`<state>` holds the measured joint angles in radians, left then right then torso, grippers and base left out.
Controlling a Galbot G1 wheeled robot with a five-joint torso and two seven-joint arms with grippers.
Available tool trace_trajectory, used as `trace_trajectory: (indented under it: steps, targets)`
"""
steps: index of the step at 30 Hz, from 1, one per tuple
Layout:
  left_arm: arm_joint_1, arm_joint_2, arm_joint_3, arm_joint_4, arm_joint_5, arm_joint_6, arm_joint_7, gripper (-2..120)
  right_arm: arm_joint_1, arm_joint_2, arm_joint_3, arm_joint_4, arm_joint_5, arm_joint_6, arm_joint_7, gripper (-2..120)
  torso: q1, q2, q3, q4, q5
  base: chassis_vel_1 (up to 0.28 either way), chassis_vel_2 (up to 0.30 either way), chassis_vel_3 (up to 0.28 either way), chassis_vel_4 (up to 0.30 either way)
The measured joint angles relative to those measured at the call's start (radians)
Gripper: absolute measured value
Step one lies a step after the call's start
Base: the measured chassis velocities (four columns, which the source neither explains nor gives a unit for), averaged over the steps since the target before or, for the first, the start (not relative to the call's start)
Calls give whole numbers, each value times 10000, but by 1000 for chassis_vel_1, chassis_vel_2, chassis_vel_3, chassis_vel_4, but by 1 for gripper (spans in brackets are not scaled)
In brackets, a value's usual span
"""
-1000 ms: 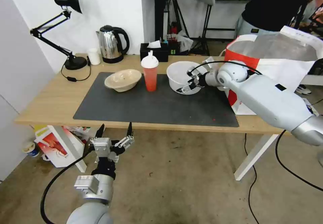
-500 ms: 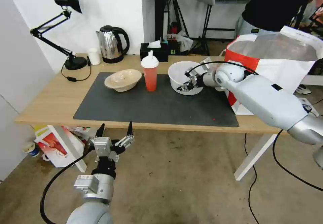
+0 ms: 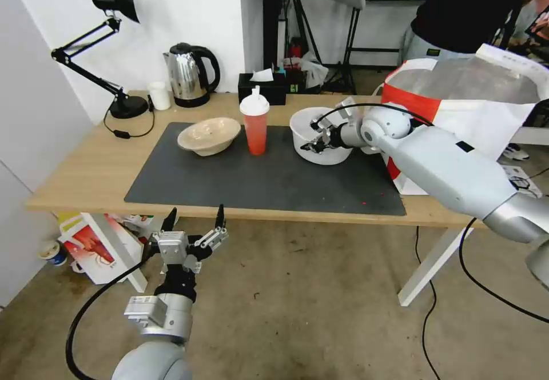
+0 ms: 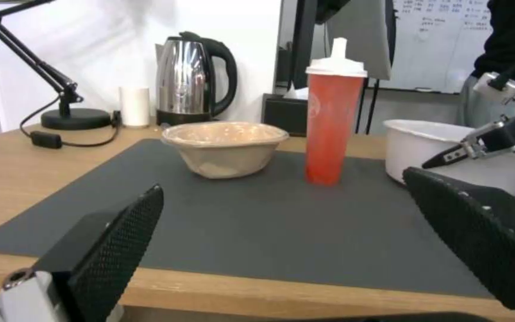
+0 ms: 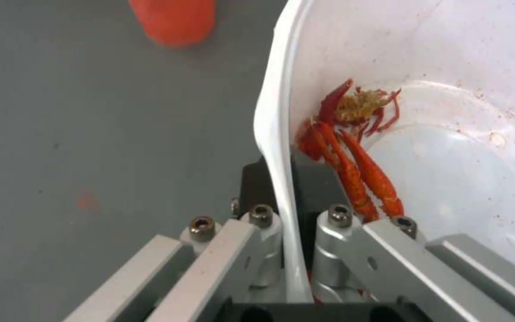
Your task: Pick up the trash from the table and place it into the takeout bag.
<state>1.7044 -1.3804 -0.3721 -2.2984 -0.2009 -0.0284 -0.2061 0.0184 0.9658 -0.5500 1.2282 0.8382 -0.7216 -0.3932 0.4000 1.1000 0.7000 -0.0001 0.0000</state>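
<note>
The deep white bowl (image 3: 329, 152) stands at the right end of the dark mat (image 3: 257, 180) on the table (image 3: 86, 168). My right gripper (image 3: 314, 143) is shut on its near rim, one finger inside and one outside the wall (image 5: 282, 179). Red crayfish shells (image 5: 353, 152) lie inside the bowl (image 5: 448, 134). The red cup (image 3: 255, 126) with its white domed lid stands mid-mat, and the beige bowl (image 3: 209, 134) sits to its left. The takeout bag (image 3: 469, 94) stands open at the table's right end. My left gripper (image 3: 194, 223) is held open in front of the table's front edge, above the table top's height.
A black desk lamp (image 3: 114, 3), a kettle (image 3: 189, 74), a small white cup (image 3: 159, 95) and a black tissue box (image 3: 262, 87) line the back edge. A person stands behind the bag. A smaller paper bag (image 3: 94, 248) sits under the table; cables cross the floor.
My right gripper has closed in on the white bowl's rim, and the bowl has shifted slightly right, toward the bag. The left arm has stayed put.
</note>
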Motion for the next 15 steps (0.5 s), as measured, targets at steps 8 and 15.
trace_trajectory:
  steps: [8,15]
  targets:
    - [22,30,-87,-72,-64,-3,-12,100,245,-97,342,231,616,0,133,0,0,-1,0,1,1,0,0,0,0]
    - [50,55,-142,-117,-96,-9,-15,100,831,-405,720,718,1239,-1,328,0,0,0,0,0,0,0,0,0,0]
